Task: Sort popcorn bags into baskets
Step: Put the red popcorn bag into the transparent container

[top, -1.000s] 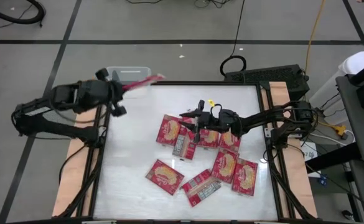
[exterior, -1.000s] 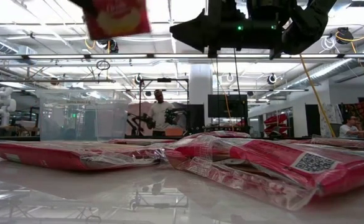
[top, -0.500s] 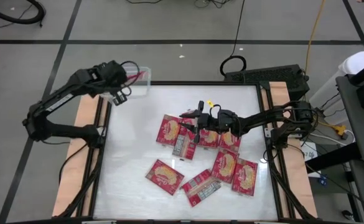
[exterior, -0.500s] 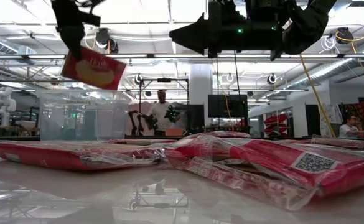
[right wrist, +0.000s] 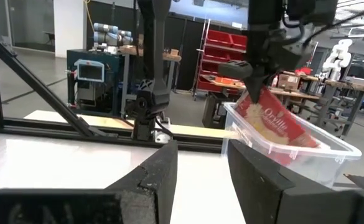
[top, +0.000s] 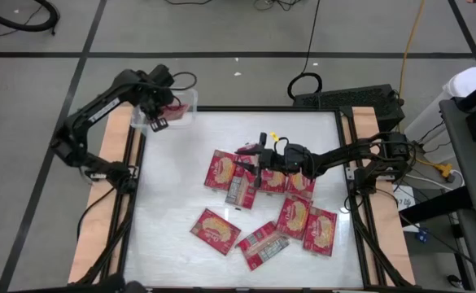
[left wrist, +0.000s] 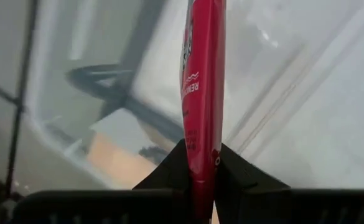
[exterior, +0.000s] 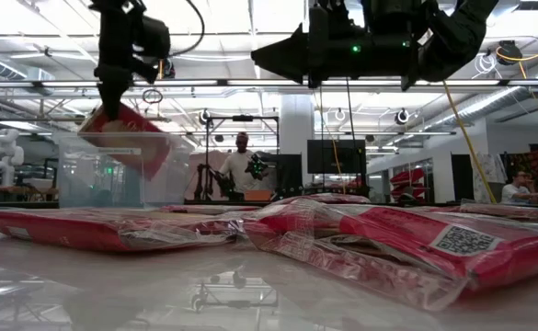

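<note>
My left gripper (top: 161, 104) is over the clear bin (top: 171, 112) at the table's far left corner, shut on one red popcorn bag (exterior: 126, 138). This bag also shows in the right wrist view (right wrist: 275, 124), its lower part inside the bin (right wrist: 300, 152). Several more red bags (top: 262, 203) lie flat in a loose pile on the table's middle and right. My right gripper (top: 251, 163) hovers open and empty above the pile's far side, its fingers (right wrist: 163, 168) apart. My left gripper pinches the bag's upper end (left wrist: 200, 155) between its two fingers (left wrist: 169, 171), the flat bag edge-on between them. The fingers come from above, pointing down. The bag hangs tilted below them, its lower part (exterior: 144, 156) inside the bin; whether it touches the bin I cannot tell.
Wooden rails (top: 368, 130) run along the table's left and right sides. The table's left quarter (top: 168, 187) is bare white surface. People and shelving (exterior: 241, 165) show in the room beyond the far edge.
My left gripper has gone toward the table's far edge and down, over the bin, carrying the bag. The bag has dropped from high above the table into the bin's mouth and now hangs tilted. My right gripper has kept still.
</note>
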Controlling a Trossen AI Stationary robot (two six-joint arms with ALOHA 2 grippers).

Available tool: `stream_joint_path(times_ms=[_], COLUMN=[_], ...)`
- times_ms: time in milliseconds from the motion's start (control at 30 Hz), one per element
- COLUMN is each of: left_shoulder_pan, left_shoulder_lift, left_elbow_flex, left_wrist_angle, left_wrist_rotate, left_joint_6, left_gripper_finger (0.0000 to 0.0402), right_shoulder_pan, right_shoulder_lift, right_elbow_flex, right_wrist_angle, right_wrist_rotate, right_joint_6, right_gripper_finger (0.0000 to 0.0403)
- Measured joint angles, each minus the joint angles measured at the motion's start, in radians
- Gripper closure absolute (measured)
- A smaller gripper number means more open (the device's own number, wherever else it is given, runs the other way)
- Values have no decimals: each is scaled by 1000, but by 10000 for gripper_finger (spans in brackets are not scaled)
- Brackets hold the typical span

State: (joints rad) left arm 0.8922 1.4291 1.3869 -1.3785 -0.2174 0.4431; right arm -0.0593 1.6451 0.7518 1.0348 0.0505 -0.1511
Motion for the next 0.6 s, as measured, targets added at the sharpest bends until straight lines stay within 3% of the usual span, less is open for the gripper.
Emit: stream_joint_path(times_ms=[333, 600], left_shoulder_pan=[47, 111], left_shoulder_lift=[69, 98], left_elbow_flex=[-1, -1], left_wrist_angle=[4, 61], left_wrist_rotate=[15, 112], left_joint_6=[156, 201], left_gripper_finger=[360, 360], right_shoulder_pan=[0, 1], right_shoulder_lift=[0, 0], right_elbow_flex=[-28, -28], right_wrist_angle=[1, 7], right_wrist_rotate=[0, 0], right_joint_6=[-11, -19], right_gripper_finger=[268, 268])
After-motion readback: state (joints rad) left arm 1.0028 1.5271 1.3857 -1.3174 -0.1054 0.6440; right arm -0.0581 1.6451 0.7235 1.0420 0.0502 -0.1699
